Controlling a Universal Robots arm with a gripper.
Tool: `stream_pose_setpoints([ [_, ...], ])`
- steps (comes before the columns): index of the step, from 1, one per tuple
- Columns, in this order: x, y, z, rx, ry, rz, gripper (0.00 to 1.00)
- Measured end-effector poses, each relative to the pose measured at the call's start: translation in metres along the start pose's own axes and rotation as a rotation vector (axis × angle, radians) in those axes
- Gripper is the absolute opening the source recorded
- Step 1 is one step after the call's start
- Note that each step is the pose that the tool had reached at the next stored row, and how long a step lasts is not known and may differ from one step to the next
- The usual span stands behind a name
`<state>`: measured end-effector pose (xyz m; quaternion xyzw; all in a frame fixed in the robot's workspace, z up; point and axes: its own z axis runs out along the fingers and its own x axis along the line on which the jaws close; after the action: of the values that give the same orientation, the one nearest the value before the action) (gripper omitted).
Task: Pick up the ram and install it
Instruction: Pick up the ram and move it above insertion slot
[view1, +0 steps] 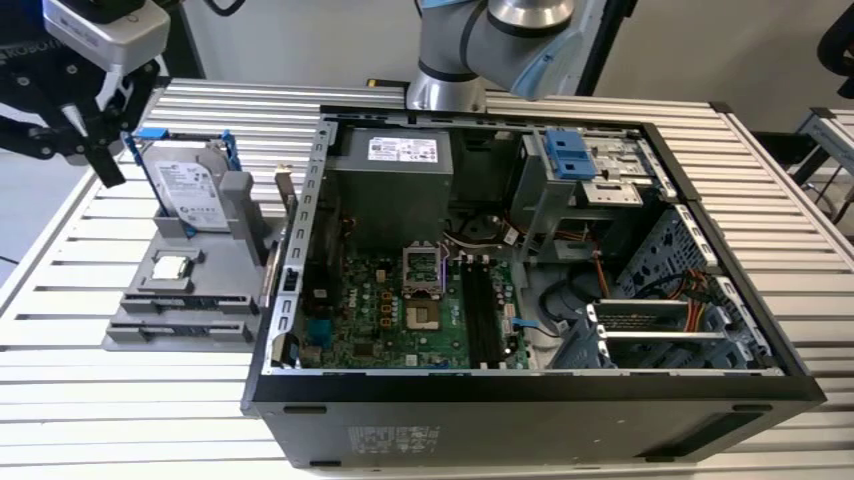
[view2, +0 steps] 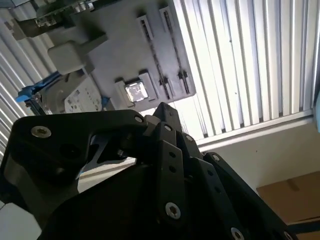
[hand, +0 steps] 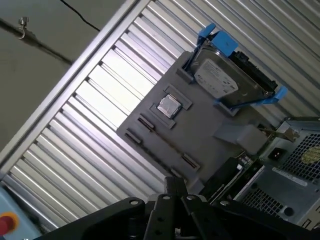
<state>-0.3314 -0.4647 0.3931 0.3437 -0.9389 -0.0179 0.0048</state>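
Hovering at ten o'clock in the exterior view, the claw (view1: 83, 150) is hanging over the table (view1: 134, 420), just beside the tall hard drive (view1: 187, 195). It is clenched.

The ram (hand: 167, 143) seems to be sitting in the grey tray (view1: 220, 262). In the first wrist view it is showing as a thin strip standing on edge in the long slot next to the processor chip (view1: 170, 267). In the exterior view that slot is lying at the tray's six o'clock end, well apart from the claw. Its colour is too faint to tell.

Such a stick is probably weighing very little. It is likely stiff but brittle, with smooth flat faces and delicate contacts along the buried edge. The safest hold is likely across the two flat faces near the middle of the upper edge, lifting straight out of the slot without twisting.

The hard drive is standing at the tray's twelve o'clock end, between the claw and the slot. The computer case (view1: 534, 395) is lying open at three o'clock of the tray, its side wall rising just beside it. Inside, the black slots (view1: 481, 310) are running along the motherboard (view1: 367, 310), with cables (view1: 601, 270) crowding in from two o'clock.
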Motion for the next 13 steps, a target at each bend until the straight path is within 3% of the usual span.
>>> stream_pose_setpoints([
  [13, 0.0000, 0.0000, 0.0000, 0.0024, 0.0094, -0.187, 0.00],
])
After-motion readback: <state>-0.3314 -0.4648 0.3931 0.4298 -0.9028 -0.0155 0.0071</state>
